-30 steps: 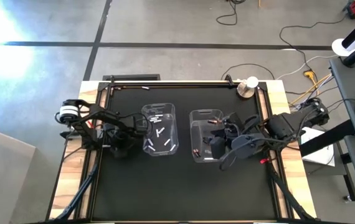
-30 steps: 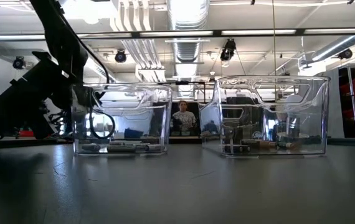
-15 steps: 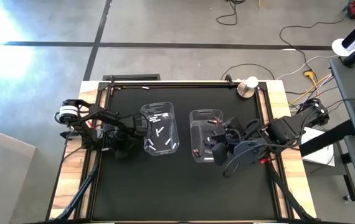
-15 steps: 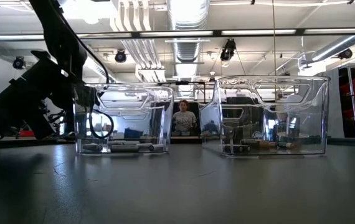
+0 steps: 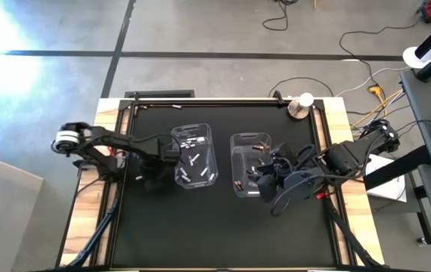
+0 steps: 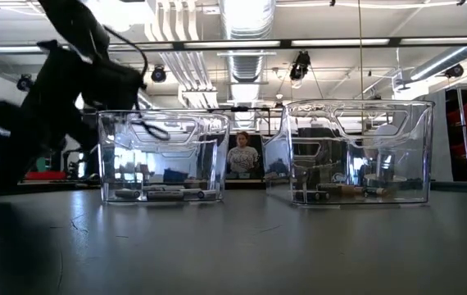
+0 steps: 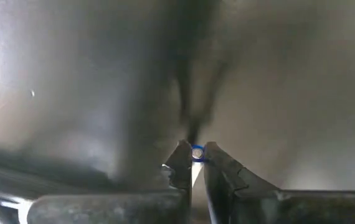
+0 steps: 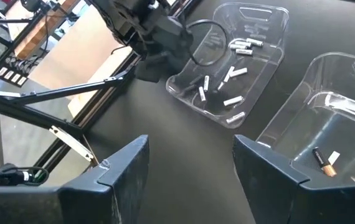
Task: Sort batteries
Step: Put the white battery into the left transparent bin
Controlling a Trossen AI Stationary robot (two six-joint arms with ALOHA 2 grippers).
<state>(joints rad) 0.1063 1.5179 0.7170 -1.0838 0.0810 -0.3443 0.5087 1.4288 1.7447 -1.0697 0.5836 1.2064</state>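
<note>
Two clear bins stand side by side on the black mat. The left bin point(image 5: 194, 156) point(image 6: 161, 156) has several white batteries point(image 8: 227, 87) lying on its floor. The right bin point(image 5: 249, 162) point(image 6: 356, 152) holds dark batteries with copper ends point(image 8: 324, 160). My left gripper point(image 5: 155, 178) point(image 7: 196, 149) is just left of the left bin, pointing steeply down, shut on one small battery point(image 7: 197, 152). My right gripper point(image 5: 265, 185) point(image 8: 190, 162) hangs high over the right bin's near side, open, with nothing between its fingers. My left gripper pinches the battery between its two fingertips point(image 7: 180, 163), coming from above and pointing steeply down. Only the battery's round silver end with a blue ring point(image 7: 197, 151) shows, right at the fingers' free ends. The blurred mat lies beyond it.
A small round object point(image 5: 301, 106) sits at the table's far right corner. Wooden rims and dark rails point(image 5: 110, 189) run along both side edges. A black cable loop point(image 8: 205, 43) hangs off the left arm beside the left bin. A person point(image 6: 242, 156) stands in the room behind.
My left arm has risen from the mat beside the left bin and tipped, its wrist swinging out toward the table's left edge. In the low view it now stands higher, above the bin's rim. The right arm has shifted a little, and both bins have stayed about put.
</note>
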